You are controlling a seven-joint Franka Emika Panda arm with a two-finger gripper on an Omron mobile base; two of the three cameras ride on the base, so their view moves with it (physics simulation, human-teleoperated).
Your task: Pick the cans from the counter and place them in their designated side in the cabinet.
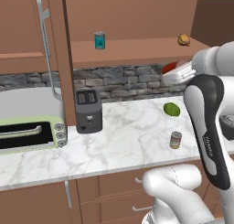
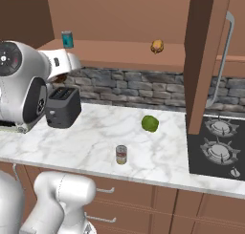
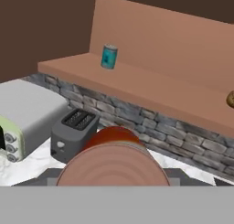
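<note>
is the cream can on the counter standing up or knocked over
Upright. The cream can stands on its base on the counter, silvery lid on top, label upright.

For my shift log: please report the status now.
End effector shut on red can. Cream can on counter. Teal can on shelf.

A: The white, grey-veined marble countertop (image 1: 123,136) looks smooth, slightly glossy.
B: The brown wooden shelf board (image 1: 137,51) is matt; the grey stone backsplash (image 2: 143,90) is rough, and the dark grey metal toaster (image 2: 62,106) satiny.
</note>
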